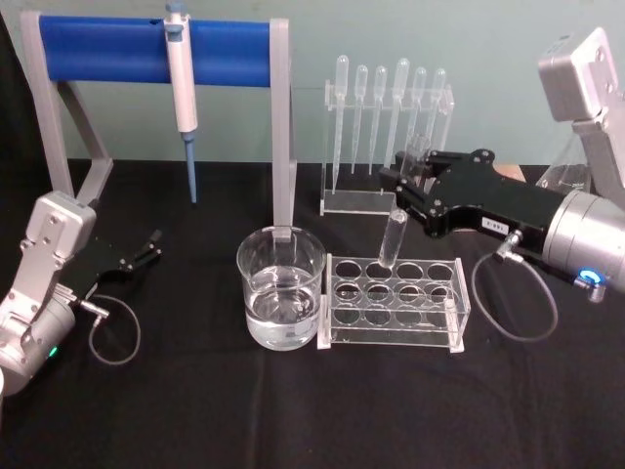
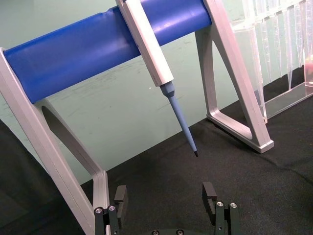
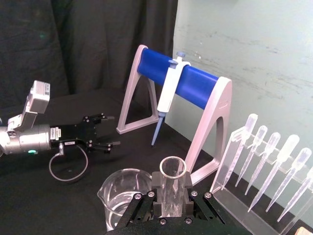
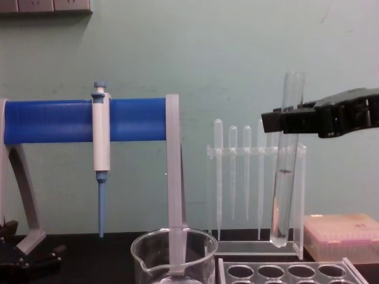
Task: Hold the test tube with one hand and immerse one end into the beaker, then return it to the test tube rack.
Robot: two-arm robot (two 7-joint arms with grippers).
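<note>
Right gripper (image 1: 408, 186): reaches in from the right edge of the table, level, jaws clamped on the test tube (image 1: 391, 239). In the right wrist view the right gripper (image 3: 172, 196) presses both pads against the glass, with the open rim just above them. In the chest view the right gripper (image 4: 278, 121) grips the upper part of the test tube (image 4: 283, 189).

Test tube: near upright, top leaning slightly toward the robot's right. Its round bottom hangs just above the test tube rack (image 1: 393, 330), over the back row of holes and clear of the rack top.

Test tube rack: clear, two rows of round holes, near the middle of the table (image 1: 322, 410).

Beaker (image 1: 256, 293): stands just beside the left end of the rack and holds clear liquid in its lower part. The tube is apart from the beaker.

Behind the rack: a clear stand of plastic pipettes (image 1: 386, 127) towards the back edge of the table.

Back left: a grey frame with a blue bar (image 1: 117, 49), a white-and-blue pipette (image 1: 181, 68) hanging from it.

Left gripper (image 1: 146, 249): low near the left edge of the table, jaws spread wide, holding nothing
</note>
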